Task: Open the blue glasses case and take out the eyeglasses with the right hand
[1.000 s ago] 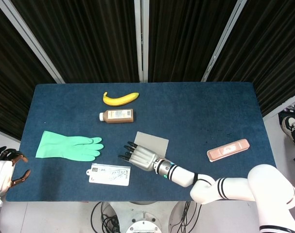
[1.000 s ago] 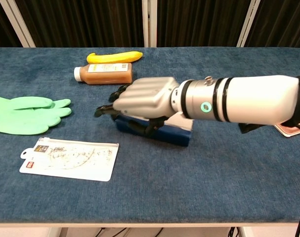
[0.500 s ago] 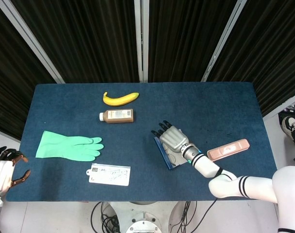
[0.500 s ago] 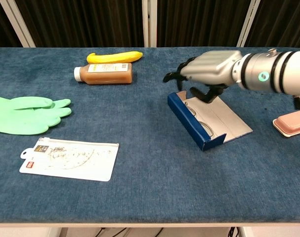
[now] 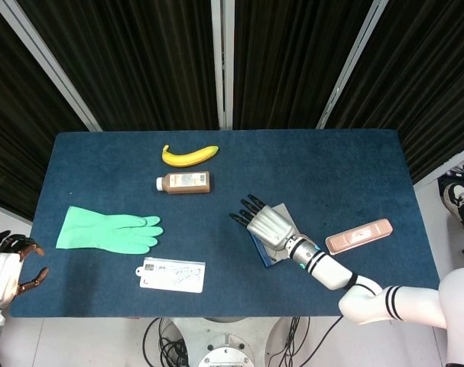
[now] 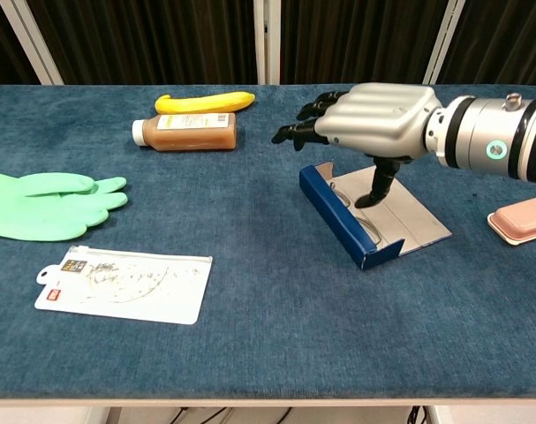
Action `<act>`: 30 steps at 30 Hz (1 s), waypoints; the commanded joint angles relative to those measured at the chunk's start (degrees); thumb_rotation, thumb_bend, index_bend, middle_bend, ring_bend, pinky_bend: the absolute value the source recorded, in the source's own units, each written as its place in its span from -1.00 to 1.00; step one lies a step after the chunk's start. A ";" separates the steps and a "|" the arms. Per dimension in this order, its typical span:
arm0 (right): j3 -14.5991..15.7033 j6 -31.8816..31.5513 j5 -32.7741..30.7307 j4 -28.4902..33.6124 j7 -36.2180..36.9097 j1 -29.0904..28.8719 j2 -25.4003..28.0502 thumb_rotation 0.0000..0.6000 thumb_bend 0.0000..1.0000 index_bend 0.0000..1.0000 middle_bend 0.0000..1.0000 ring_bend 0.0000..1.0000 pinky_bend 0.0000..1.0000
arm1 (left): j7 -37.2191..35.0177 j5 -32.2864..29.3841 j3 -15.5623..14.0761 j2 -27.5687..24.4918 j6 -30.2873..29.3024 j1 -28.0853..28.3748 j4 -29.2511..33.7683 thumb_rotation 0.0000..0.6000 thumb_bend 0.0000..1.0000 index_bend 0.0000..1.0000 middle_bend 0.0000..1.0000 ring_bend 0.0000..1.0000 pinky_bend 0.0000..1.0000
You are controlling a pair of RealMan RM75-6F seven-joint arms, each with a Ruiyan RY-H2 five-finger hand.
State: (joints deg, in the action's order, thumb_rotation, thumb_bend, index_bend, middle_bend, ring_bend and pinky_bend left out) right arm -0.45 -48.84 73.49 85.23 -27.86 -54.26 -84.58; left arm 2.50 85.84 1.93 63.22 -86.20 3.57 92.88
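Observation:
The blue glasses case (image 6: 336, 215) lies open right of the table's middle, its grey lid (image 6: 412, 217) flat on the cloth. Thin-rimmed eyeglasses (image 6: 363, 215) lie inside along the blue wall. My right hand (image 6: 373, 118) hovers over the case's far end, fingers stretched out to the left and holding nothing. Its thumb (image 6: 379, 185) points down into the case beside the eyeglasses. From the head view the right hand (image 5: 264, 223) hides most of the case (image 5: 264, 255). My left hand (image 5: 4, 266) hangs off the table's front left corner, holding nothing.
A banana (image 6: 204, 102) and a brown bottle (image 6: 186, 132) lie at the back left. Further left are a green rubber glove (image 6: 47, 205) and, nearer the front, a flat zip bag (image 6: 126, 283). A pink case (image 6: 522, 218) lies right of the glasses case.
A second ago my right hand covered the shut case near the middle front. The case now lies open further right, and the hand has risen above it with fingers stretched left.

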 commanded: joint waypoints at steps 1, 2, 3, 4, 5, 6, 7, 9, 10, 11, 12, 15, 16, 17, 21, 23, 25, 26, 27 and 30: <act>0.33 0.20 1.11 -1.18 1.15 0.52 -0.82 1.00 -0.79 -1.00 -0.67 -1.00 -1.00 | 0.00 -0.01 0.00 -0.01 0.01 0.00 -0.01 1.00 -0.52 -0.04 -0.25 -0.54 -0.71; 0.35 0.20 1.53 -1.43 1.33 0.62 -0.87 1.00 -0.78 -1.00 -0.67 -1.00 -1.00 | 0.00 -0.04 0.00 -0.01 0.05 0.01 -0.01 1.00 -0.52 -0.04 -0.25 -0.54 -0.71; 0.35 0.14 1.83 -1.58 1.47 0.72 -0.91 1.00 -0.77 -1.00 -0.67 -1.00 -1.00 | -0.01 -0.06 0.01 -0.02 0.07 0.02 0.00 1.00 -0.52 -0.04 -0.25 -0.54 -0.71; 0.30 0.08 2.08 -1.71 1.68 0.83 -0.98 1.00 -0.77 -1.00 -0.67 -1.00 -1.00 | 0.00 -0.07 0.02 -0.01 0.09 0.03 -0.01 1.00 -0.52 -0.04 -0.25 -0.54 -0.71; 0.23 0.08 2.27 -1.82 1.93 0.90 -1.06 1.00 -0.78 -1.00 -0.67 -1.00 -1.00 | 0.02 -0.08 0.02 -0.01 0.10 0.04 -0.02 1.00 -0.52 -0.04 -0.25 -0.54 -0.71; 0.08 0.18 2.52 -1.95 2.36 0.94 -1.24 1.00 -0.79 -1.00 -0.67 -1.00 -1.00 | 0.07 -0.09 0.03 0.00 0.12 0.06 -0.02 1.00 -0.52 -0.04 -0.25 -0.54 -0.71; -0.02 0.36 2.70 -2.06 2.64 0.91 -1.44 1.00 -0.80 -1.00 -0.67 -1.00 -1.00 | 0.10 -0.09 0.04 0.00 0.12 0.07 -0.02 1.00 -0.52 -0.04 -0.25 -0.54 -0.71; -0.20 1.00 3.15 -2.41 2.94 0.63 -2.13 1.00 -0.80 -1.00 -0.67 -1.00 -1.00 | 0.18 -0.07 0.02 0.02 0.08 0.05 0.01 1.00 -0.52 -0.04 -0.25 -0.54 -0.71; -0.31 1.28 3.34 -2.64 2.90 0.45 -2.56 1.00 -0.80 -1.00 -0.67 -1.00 -1.00 | 0.20 -0.06 0.02 0.03 0.06 0.04 0.01 1.00 -0.52 -0.04 -0.25 -0.54 -0.71; -0.53 1.63 3.49 -3.00 2.76 0.19 -3.22 1.00 -0.80 -1.00 -0.68 -1.00 -1.00 | 0.23 -0.04 0.01 0.03 0.03 0.02 0.03 1.00 -0.52 -0.04 -0.25 -0.54 -0.71; -0.79 1.82 3.53 -3.28 2.64 -0.02 -3.75 1.00 -0.80 -1.00 -0.68 -1.00 -1.00 | 0.25 -0.04 0.01 0.03 0.01 0.01 0.03 1.00 -0.52 -0.04 -0.25 -0.54 -0.71; -2.13 2.32 2.94 -4.57 2.11 -0.73 -5.71 1.00 -0.72 -1.00 -0.67 -1.00 -1.00 | 0.25 -0.08 0.03 0.05 0.02 0.02 0.01 1.00 -0.52 -0.04 -0.25 -0.54 -0.71; -2.79 2.59 2.38 -5.07 2.01 -1.04 -6.43 1.00 -0.67 -1.00 -0.66 -1.00 -1.00 | 0.23 -0.09 0.02 0.04 0.03 0.02 0.00 1.00 -0.52 -0.04 -0.25 -0.54 -0.71; -3.39 3.02 1.69 -5.59 1.86 -1.37 -7.08 1.00 -0.64 -1.00 -0.66 -1.00 -1.00 | 0.19 -0.09 0.02 0.04 0.05 0.02 -0.02 1.00 -0.52 -0.04 -0.25 -0.54 -0.71; -5.83 5.36 -2.09 -8.19 0.09 -3.17 -9.68 1.00 -0.44 -1.00 -0.65 -1.00 -1.00 | -0.11 -0.04 0.01 -0.02 0.08 0.04 -0.04 1.00 -0.52 -0.04 -0.25 -0.54 -0.71; -6.70 6.10 -4.00 -9.72 -1.14 -3.88 -10.84 1.00 -0.37 -1.00 -0.65 -1.00 -1.00 | -0.23 -0.03 0.00 -0.05 0.11 0.05 -0.05 1.00 -0.52 -0.05 -0.25 -0.54 -0.71; -7.64 6.55 -6.30 -11.59 -2.61 -4.56 -12.14 1.00 -0.35 -1.00 -0.65 -1.00 -1.00 | -0.39 0.00 -0.02 -0.09 0.13 0.05 -0.06 1.00 -0.52 -0.05 -0.25 -0.54 -0.71; -8.21 6.71 -7.63 -12.56 -3.19 -4.88 -12.83 1.00 -0.35 -1.00 -0.65 -1.00 -1.00 | -0.46 0.02 -0.03 -0.11 0.14 0.06 -0.07 1.00 -0.52 -0.05 -0.25 -0.54 -0.71; -8.65 6.77 -8.54 -13.20 -3.43 -5.09 -13.26 1.00 -0.34 -1.00 -0.65 -1.00 -1.00 | -0.51 0.02 -0.03 -0.13 0.16 0.06 -0.08 1.00 -0.52 -0.05 -0.25 -0.54 -0.71; -9.79 6.84 -11.42 -14.88 -4.22 -5.50 -13.97 1.00 -0.33 -1.00 -0.64 -1.00 -1.00 | -0.61 0.06 -0.04 -0.16 0.18 0.08 -0.08 1.00 -0.52 -0.05 -0.25 -0.54 -0.71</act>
State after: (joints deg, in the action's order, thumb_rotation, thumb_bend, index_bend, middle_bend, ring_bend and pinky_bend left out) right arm -9.22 -42.31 63.79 71.58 -31.17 -59.20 -97.76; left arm 1.89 85.90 1.89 63.05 -86.02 3.64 92.80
